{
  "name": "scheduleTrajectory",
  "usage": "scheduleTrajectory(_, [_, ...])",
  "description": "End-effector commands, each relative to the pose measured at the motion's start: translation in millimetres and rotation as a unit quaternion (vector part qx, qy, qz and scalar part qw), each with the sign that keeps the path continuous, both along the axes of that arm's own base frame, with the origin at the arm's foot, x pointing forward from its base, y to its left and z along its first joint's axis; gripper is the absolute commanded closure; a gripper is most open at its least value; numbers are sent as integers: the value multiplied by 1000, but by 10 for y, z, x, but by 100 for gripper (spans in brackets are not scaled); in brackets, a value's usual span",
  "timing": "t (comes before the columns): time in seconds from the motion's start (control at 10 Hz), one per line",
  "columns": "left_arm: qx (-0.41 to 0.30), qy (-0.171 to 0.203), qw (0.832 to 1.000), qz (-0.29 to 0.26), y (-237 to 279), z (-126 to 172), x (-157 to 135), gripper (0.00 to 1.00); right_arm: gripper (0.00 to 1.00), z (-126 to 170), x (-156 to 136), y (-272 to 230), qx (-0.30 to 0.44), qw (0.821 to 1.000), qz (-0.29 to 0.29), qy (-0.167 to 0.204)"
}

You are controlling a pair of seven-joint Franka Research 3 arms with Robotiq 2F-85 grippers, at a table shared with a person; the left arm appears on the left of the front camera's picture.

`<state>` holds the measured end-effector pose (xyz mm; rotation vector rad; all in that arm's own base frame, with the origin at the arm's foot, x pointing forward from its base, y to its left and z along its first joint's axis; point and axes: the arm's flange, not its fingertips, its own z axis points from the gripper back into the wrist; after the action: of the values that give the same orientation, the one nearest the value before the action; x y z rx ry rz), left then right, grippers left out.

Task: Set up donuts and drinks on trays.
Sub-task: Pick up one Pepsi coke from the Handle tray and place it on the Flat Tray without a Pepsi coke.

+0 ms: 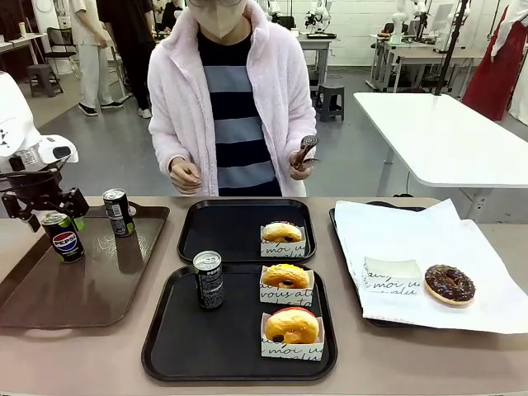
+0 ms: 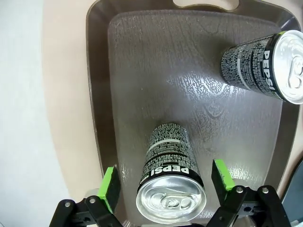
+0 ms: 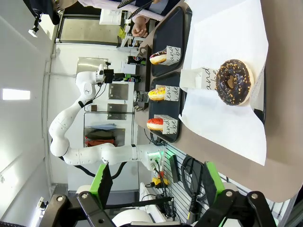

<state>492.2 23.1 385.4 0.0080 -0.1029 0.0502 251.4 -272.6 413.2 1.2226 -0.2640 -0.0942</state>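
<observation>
- left gripper [image 2: 166, 182], bottom centre: spread either side of Pepsi can [image 2: 168, 151] on brown tray [image 2: 142, 71], gaps both sides.
- right gripper [image 3: 154, 182], bottom: spread, nothing btw.

A smooth grey floor [image 1: 115, 148] spreads behind a beige work table [image 1: 82, 363] in a brightly lit laboratory hall. To the right stands a long white rectangular table [image 1: 445, 132] on pale legs. A small dark stool [image 1: 330, 101] sits on the floor past it. A white-painted brick wall [image 1: 355, 29] closes the far end, fronted by a grey bench [image 1: 318, 41]. At far left, another dark stool [image 1: 43, 78] sits near a white desk [image 1: 21, 40], and 2 people [image 1: 132, 41] stand close by. In the right wrist view, a rectangular light panel [image 3: 14, 94] glows white.
</observation>
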Motion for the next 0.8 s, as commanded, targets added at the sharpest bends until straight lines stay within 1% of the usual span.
scheduleTrajectory(0.0, [-2, -1, 1000, 15, -5, 14, 57, 0, 0, 3, 4, -8, 6, 1000, 1, -8])
scheduleTrajectory(0.2, [-6, -8, 1000, 18, 2, -2, 74, 0, 0, 3, 4, -8, 6, 1000, 1, -8])
scheduleTrajectory(0.6, [-4, 9, 1000, 14, -10, -77, 105, 0, 0, 3, 4, -8, 6, 1000, 1, -8])
scheduleTrajectory(0.7, [-8, 11, 1000, 12, -10, -97, 110, 35, 0, 3, 4, -8, 6, 1000, 1, -8])
